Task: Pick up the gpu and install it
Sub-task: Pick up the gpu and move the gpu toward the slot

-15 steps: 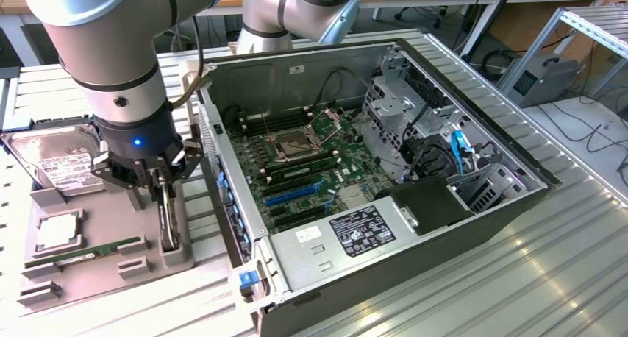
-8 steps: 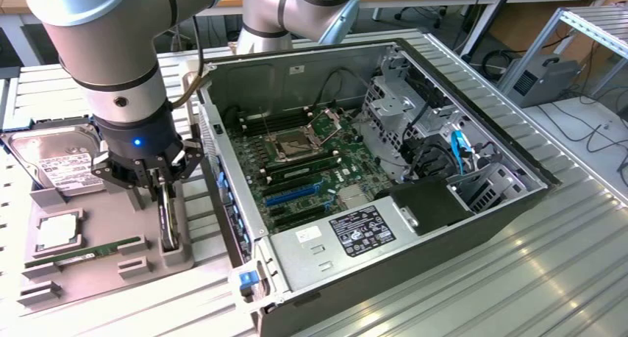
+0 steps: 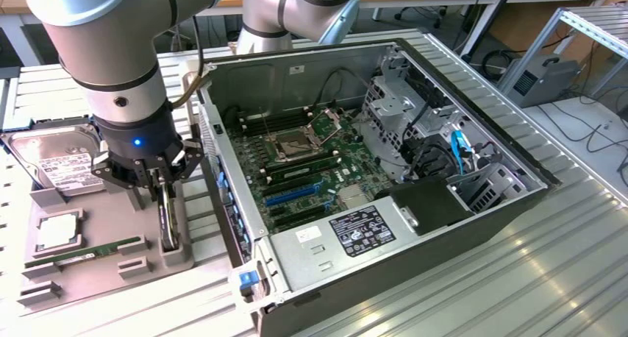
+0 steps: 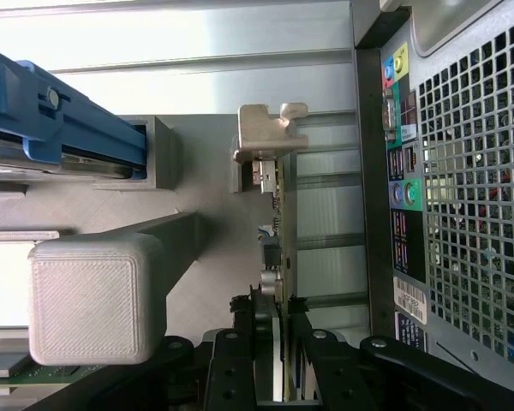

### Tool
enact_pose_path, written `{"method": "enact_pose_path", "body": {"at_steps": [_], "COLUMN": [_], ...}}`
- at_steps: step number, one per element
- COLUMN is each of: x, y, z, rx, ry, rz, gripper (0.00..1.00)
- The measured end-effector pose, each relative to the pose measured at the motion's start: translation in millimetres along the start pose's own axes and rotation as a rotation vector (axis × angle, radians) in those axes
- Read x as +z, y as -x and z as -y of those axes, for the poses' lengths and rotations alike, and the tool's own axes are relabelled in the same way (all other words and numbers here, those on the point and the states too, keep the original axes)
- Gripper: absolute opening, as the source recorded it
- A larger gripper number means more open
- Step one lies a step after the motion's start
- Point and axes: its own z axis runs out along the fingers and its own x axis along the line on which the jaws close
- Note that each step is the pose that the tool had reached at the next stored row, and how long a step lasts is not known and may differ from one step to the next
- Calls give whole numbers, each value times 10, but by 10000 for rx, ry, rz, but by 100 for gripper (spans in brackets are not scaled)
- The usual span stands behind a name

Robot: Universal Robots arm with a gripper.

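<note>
The arm's black fingers point(image 4: 244, 342) pinch the gpu point(image 4: 278, 224), a thin green circuit-board card with a silver metal end bracket point(image 4: 270, 137). It stands on edge in a slot of the grey printed holder tray point(image 3: 98, 278) on the ribbed metal worktop point(image 3: 549, 278). The tray sits just beside the open black computer case point(image 3: 442, 204). The pick-up seems in hand, and freeing the card likely calls for a straight lift from the slot; its long axis runs alongside the case's port panel point(image 4: 403, 197), bracket end away from the gripper point(image 4: 274, 304).
</note>
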Motion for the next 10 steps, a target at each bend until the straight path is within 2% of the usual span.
{"method": "enact_pose_path", "body": {"at_steps": [10], "x": [0], "y": [0], "z": [0], "rx": [0], "ry": [0], "rz": [0], "gripper": [27]}}
